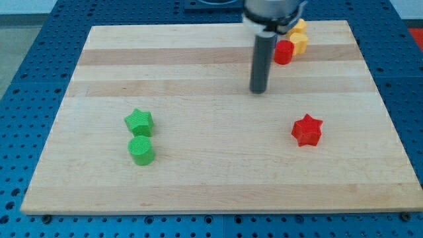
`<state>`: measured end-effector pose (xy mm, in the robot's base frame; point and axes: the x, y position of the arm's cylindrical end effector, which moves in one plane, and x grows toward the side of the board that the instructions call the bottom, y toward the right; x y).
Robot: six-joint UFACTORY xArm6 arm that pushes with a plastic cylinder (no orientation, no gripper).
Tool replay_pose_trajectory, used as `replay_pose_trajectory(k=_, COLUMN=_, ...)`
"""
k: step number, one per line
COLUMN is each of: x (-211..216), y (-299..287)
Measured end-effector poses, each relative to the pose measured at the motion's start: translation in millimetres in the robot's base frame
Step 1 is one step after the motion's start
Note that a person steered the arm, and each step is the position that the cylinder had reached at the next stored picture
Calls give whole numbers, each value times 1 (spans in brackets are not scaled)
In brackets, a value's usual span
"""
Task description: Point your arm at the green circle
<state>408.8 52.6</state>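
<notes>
The green circle (141, 150) lies on the wooden board (218, 165) at the view's lower left. A green star (139, 121) sits just above it, almost touching. My tip (258, 91) is at the board's upper middle, far to the right of and above the green circle. It touches no block.
A red star (307, 129) lies at the right of the board. A red block (283, 51) and two yellow blocks (299, 41) cluster at the top right, just right of the rod. A blue perforated table (26, 79) surrounds the board.
</notes>
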Motion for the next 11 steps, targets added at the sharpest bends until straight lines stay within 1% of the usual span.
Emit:
replay_pose_trajectory(k=2, x=84, y=-81)
replay_pose_trajectory(k=3, x=104, y=-104)
replay_pose_trajectory(k=4, x=105, y=-104)
replay_pose_trajectory(k=5, x=148, y=-104)
replay_pose_trajectory(k=6, x=166, y=-110)
replay_pose_trajectory(k=8, x=166, y=-150)
replay_pose_trajectory(k=10, x=147, y=-207)
replay_pose_trajectory(k=11, x=144, y=-207)
